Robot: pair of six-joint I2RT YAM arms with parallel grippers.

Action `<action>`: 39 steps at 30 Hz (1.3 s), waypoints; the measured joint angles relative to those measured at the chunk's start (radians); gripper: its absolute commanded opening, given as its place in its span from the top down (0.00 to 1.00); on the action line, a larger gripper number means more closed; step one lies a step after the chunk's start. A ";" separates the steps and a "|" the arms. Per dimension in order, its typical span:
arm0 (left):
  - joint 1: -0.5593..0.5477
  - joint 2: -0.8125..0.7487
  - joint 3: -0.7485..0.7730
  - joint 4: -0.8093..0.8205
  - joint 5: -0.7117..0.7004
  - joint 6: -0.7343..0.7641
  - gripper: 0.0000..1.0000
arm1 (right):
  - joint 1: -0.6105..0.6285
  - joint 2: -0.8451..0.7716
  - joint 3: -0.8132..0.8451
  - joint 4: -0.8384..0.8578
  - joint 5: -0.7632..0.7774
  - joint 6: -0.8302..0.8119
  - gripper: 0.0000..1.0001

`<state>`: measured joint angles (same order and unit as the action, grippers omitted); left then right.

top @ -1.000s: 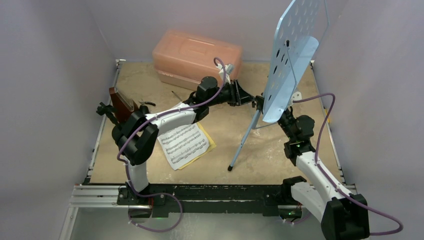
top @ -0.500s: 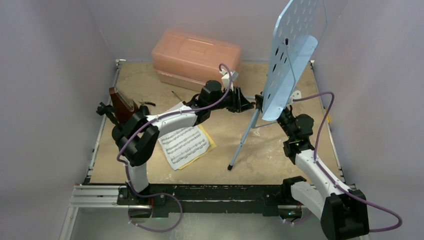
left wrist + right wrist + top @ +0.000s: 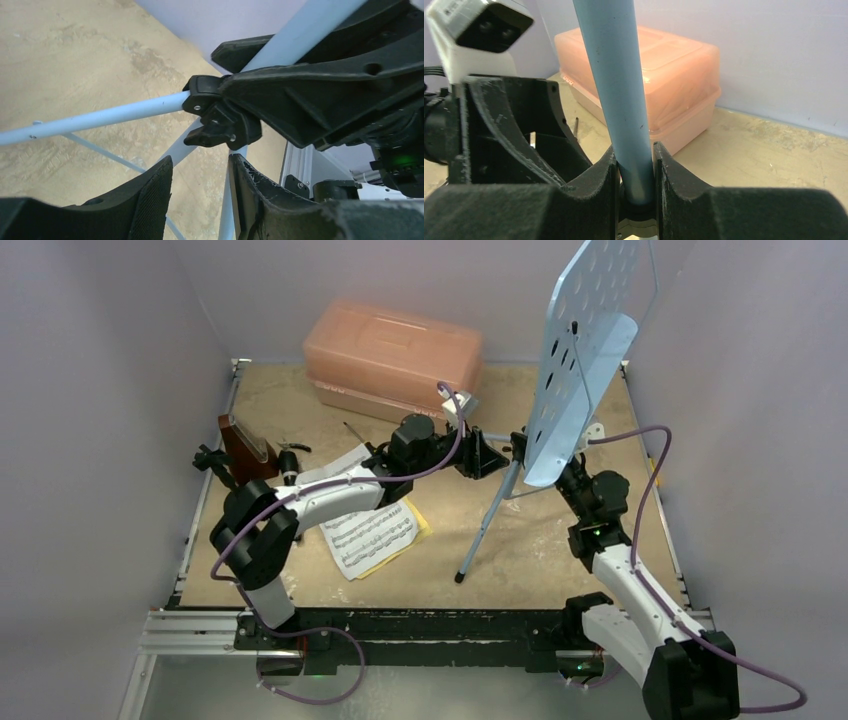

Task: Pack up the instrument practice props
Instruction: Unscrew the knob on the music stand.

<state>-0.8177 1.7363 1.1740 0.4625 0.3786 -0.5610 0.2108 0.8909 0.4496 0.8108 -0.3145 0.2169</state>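
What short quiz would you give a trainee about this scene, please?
1. True or false: the right fingers are closed on the music stand's pole.
2. Choose one: where are the sheet-music pages? A propped on the stand; B flat on the table; C on the floor.
3. Fill in the gap: the lid of the pink case is ___.

Key: 1 true; 2 B; 3 closed.
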 measured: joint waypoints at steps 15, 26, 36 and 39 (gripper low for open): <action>-0.003 -0.033 -0.008 0.075 -0.016 0.076 0.55 | 0.005 -0.007 -0.020 0.026 0.010 0.008 0.95; -0.001 0.005 0.029 0.076 -0.043 0.047 0.68 | 0.005 -0.001 -0.026 0.048 0.011 0.011 0.95; 0.020 0.023 0.037 0.095 -0.039 -0.089 0.70 | 0.004 0.021 -0.028 0.080 0.014 0.015 0.95; 0.031 0.045 0.051 0.098 -0.061 -0.113 0.70 | 0.004 0.022 -0.028 0.080 0.014 0.016 0.95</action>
<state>-0.7864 1.7809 1.2251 0.5602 0.3180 -0.6743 0.2150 0.9127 0.4217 0.8913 -0.3008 0.2329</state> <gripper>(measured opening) 0.304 0.268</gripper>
